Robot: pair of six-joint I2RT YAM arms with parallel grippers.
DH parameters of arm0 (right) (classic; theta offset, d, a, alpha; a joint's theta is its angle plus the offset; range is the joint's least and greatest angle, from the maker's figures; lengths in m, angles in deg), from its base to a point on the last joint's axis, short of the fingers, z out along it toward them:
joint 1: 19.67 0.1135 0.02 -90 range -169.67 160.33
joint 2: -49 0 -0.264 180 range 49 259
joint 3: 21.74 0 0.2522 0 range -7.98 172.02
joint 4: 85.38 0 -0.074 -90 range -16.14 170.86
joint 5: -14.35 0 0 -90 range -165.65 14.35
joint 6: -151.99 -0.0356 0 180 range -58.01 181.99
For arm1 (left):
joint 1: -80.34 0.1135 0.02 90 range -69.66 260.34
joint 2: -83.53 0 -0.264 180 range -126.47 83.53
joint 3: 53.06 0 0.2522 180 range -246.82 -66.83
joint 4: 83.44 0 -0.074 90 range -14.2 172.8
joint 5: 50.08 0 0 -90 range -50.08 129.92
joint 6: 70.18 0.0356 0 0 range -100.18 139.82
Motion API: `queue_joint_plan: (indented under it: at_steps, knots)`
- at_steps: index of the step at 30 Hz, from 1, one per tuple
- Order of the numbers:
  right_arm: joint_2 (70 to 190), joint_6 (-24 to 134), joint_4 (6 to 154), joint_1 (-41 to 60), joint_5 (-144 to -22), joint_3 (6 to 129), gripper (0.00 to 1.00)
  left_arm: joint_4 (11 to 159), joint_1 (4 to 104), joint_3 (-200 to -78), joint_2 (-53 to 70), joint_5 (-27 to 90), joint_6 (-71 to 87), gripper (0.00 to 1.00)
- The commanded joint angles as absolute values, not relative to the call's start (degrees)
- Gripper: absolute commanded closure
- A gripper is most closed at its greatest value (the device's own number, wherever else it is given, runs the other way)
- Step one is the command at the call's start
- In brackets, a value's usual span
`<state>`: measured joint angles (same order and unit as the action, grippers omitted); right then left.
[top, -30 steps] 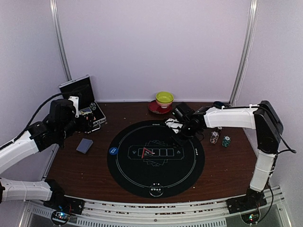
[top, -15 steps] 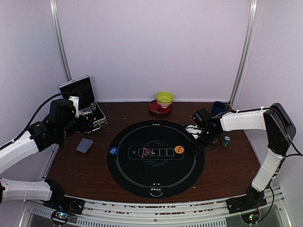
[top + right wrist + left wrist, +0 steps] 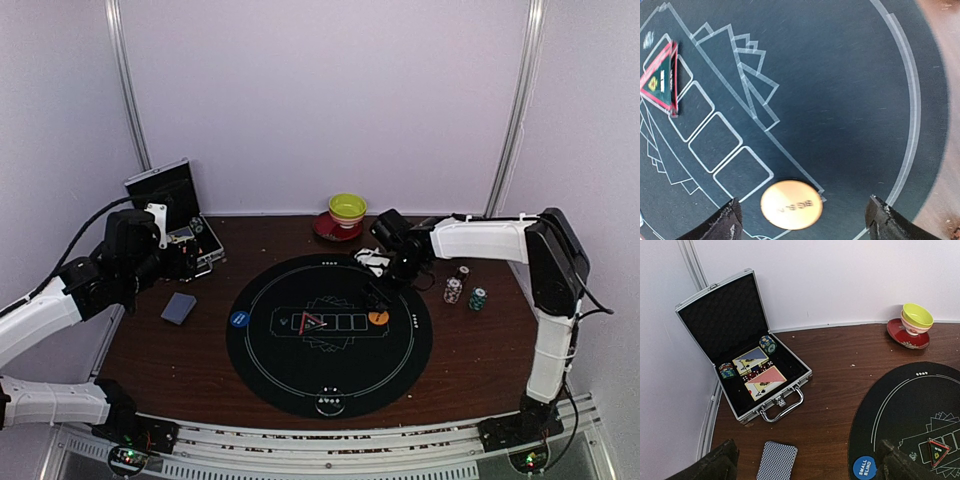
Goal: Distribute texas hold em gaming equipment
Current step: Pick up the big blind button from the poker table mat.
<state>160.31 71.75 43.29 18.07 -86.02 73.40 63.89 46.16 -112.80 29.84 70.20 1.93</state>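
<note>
Orange button disc [image 3: 790,205] lies flat on the black mat [image 3: 850,100], between the fingers of my right gripper [image 3: 804,220]. Those fingers are spread wide and touch nothing; the disc sits closer to one finger than to the other, at the end of the row of printed card boxes. Beyond my fingertips, further along that row, is the red-edged triangle marker [image 3: 660,80].

My left gripper [image 3: 805,462] is also spread wide and holds nothing. The blue-backed deck of cards [image 3: 776,460] lies on the wood between its fingers, nearer one of them, and the blue small-blind disc [image 3: 864,467] lies just inside the other, on the mat's edge. Well ahead of these fingers the open metal case [image 3: 785,407] holds two chip stacks [image 3: 768,344] and more cards.
</note>
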Motion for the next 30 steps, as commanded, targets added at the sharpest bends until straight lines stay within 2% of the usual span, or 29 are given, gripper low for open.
queue_joint_plan:
  at_steps: [1,18,30]
  knots:
    - [162.13,72.45,36.86,19.83,-86.32,76.1,0.12,65.84,46.57,-112.79,29.79,69.44,2.86,0.02]
    - [165.49,72.38,35.6,20.68,-82.12,76.11,0.15,65.84,46.54,-112.87,29.67,69.61,2.94,0.02]
    - [167.92,72.97,35.39,20.67,-82.08,77.53,0.22,65.84,46.56,-112.88,29.78,69.8,3.12,0.02]
